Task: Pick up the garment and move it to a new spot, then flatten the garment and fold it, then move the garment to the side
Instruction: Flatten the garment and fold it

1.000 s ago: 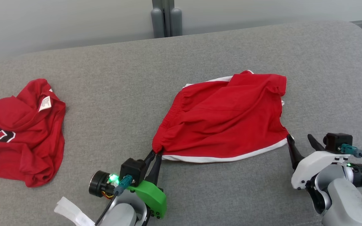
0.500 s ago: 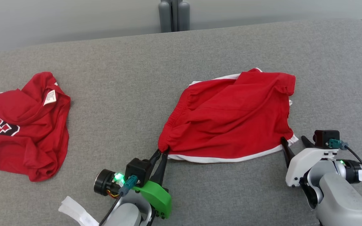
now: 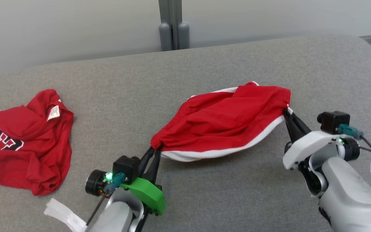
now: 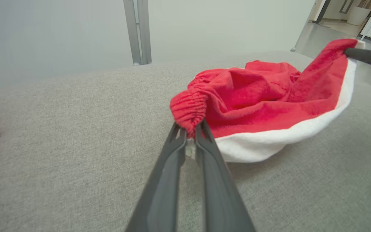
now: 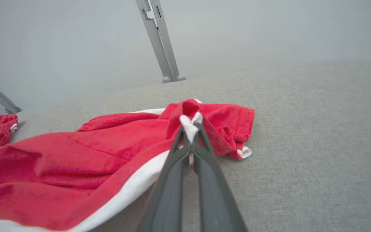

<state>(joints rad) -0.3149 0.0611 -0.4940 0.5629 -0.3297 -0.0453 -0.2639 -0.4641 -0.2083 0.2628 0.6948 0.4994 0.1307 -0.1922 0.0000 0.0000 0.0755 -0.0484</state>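
My left pincer is clamped tight on the elastic corner of the shorts. My right pincer is pinched shut on their white-trimmed hem corner. They hang slung between the two over the middle of the cushion. Bare cushion runs to its back and right edges, and a shirt lies by its left edge.

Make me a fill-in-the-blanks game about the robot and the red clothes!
The red shorts have a ____ trim along the edge.
The left pincer and right pincer are each ____ on a corner of the shorts.
The crumpled red shirt lies on the robot's ____ side.
The fabric surface under the clothes is ____.
Missing words: white, shut, left, grey.
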